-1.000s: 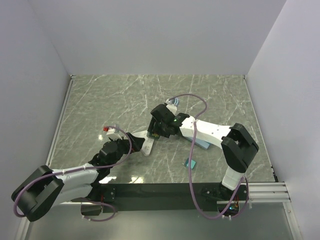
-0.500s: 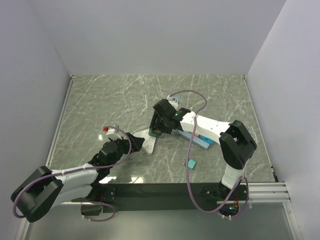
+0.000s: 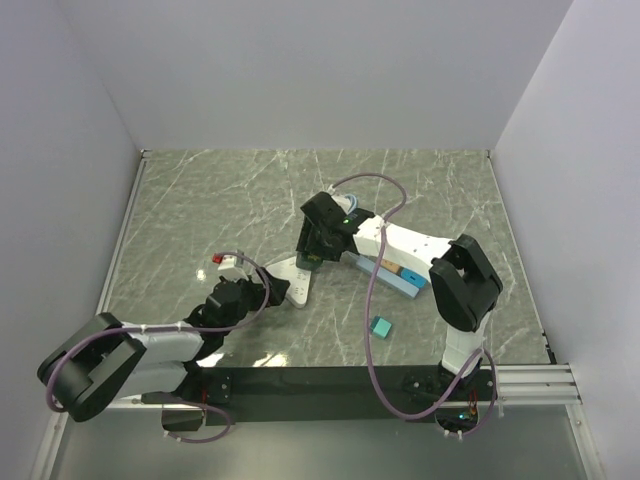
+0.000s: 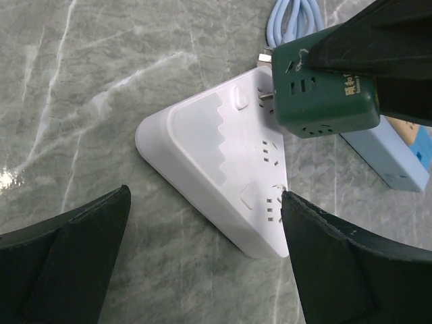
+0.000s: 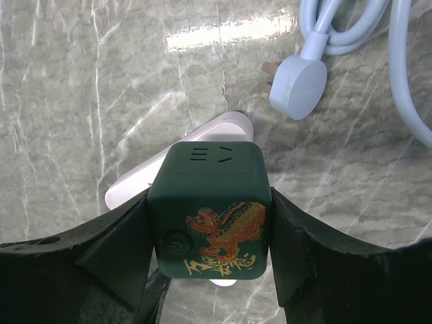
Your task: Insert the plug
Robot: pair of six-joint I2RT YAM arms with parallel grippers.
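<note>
Grey-green marble-patterned tabletop, enclosed by plain white walls on the left, far and right sides. A small teal cube sits alone, near and right of centre. A long pale-blue rectangular block lies flat just beyond it, set diagonally. A coiled light-blue cable with a round plug rests on the marble farther back.

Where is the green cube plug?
In the right wrist view, the dark green cube plug sits centre, squeezed in the right gripper, just over the white triangular socket strip.

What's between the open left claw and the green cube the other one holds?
A white triangular power strip, flat on the table; the left wrist view shows it.
</note>
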